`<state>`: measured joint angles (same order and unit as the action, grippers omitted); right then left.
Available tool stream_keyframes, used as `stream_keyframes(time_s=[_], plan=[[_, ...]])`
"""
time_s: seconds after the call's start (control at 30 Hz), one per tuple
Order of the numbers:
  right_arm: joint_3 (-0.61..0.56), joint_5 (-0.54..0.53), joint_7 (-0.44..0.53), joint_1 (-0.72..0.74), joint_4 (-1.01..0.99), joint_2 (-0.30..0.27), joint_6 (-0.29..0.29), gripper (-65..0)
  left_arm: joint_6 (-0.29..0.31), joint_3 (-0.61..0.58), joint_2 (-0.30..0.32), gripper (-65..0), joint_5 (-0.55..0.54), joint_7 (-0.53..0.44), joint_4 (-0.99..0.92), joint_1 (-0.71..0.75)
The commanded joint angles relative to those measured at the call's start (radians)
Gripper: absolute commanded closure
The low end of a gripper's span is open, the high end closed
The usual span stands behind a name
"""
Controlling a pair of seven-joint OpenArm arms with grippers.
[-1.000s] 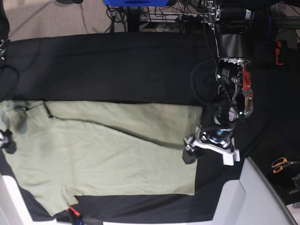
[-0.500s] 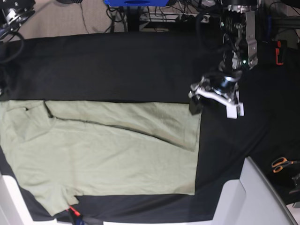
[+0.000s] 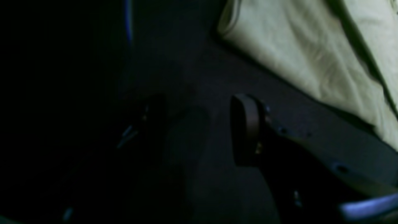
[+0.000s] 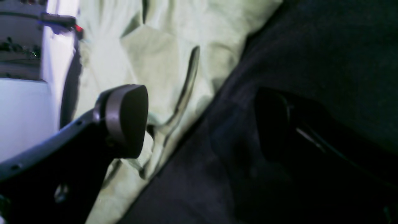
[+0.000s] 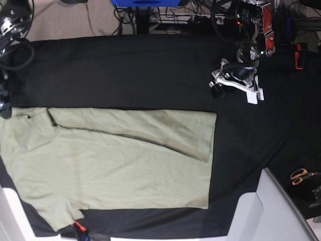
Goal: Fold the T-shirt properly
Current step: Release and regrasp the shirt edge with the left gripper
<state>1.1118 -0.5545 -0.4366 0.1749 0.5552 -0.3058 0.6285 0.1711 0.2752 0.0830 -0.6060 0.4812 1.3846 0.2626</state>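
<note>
Lying flat at 7 o'clock on the black table cloth (image 5: 125, 70), the T-shirt (image 5: 115, 165) is judged light, limp cotton, best pinched at hem corners; left gripper (image 5: 234, 88) at 1 o'clock and right gripper (image 4: 199, 124) both gape, empty

The base camera is looking straight down from high above the black table cloth (image 5: 125, 70), taking in the whole T-shirt (image 5: 110, 160). The left wrist camera is riding close above the cloth beside the shirt, looking past the left gripper (image 3: 199, 130) toward one shirt corner (image 3: 304, 53) in its upper right. The right wrist camera is hovering just as near at the shirt's opposite end, facing past the right gripper (image 4: 202, 121). All three are sharing the T-shirt and the cloth around it.
</note>
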Motion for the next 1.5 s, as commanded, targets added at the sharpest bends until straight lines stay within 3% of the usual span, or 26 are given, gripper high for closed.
stream_keyframes(time_s=[0.0, 0.23, 0.37, 0.6, 0.67, 0.83, 0.9, 1.07, 1.3, 1.47], plan=[[0.000, 0.023, -0.023, 0.028, -0.011, -0.008, -0.016, -51.2, 0.012, 0.003, 0.010, -30.6, -0.013, -0.022, 0.016, -0.007], [0.001, 0.026, -0.012, 0.102, -0.022, -0.019, -0.022, -51.0, 0.012, 0.003, 0.011, -30.3, -0.013, -0.022, 0.016, -0.003], [-0.006, 0.027, 0.071, 0.113, -0.073, -0.028, -0.023, -50.9, 0.012, 0.003, 0.011, -30.3, -0.013, -0.022, 0.017, -0.003], [-0.008, 0.027, 0.190, 0.128, -0.274, -0.100, -0.023, -50.6, 0.012, 0.005, 0.011, -30.6, -0.013, -0.022, 0.023, 0.007], [-0.008, 0.027, 0.192, 0.130, -0.277, -0.100, -0.023, -45.3, 0.012, 0.005, 0.010, -30.6, -0.013, -0.022, 0.022, 0.005], [-0.008, 0.027, 0.189, 0.133, -0.277, -0.100, -0.023, -10.8, 0.012, 0.005, 0.004, -31.1, -0.016, -0.022, 0.022, 0.002], [-0.009, 0.029, 0.189, 0.133, -0.277, -0.100, -0.023, 0.0, 0.012, 0.005, 0.002, -33.6, -0.041, -0.022, 0.022, 0.000], [-0.009, 0.029, 0.187, 0.133, -0.277, -0.099, -0.023, -0.3, 0.009, 0.000, 0.013, -50.7, -0.199, -0.022, -0.006, -0.024], [-0.009, 0.029, 0.183, 0.133, -0.277, -0.095, -0.023, -0.2, 0.009, -0.006, 0.004, -51.0, -0.197, -0.022, -0.179, -0.133], [-0.009, 0.029, 0.127, 0.133, -0.275, -0.100, -0.017, -0.2, 0.009, -0.006, -0.021, -51.0, -0.197, -0.023, -0.250, -0.191]])
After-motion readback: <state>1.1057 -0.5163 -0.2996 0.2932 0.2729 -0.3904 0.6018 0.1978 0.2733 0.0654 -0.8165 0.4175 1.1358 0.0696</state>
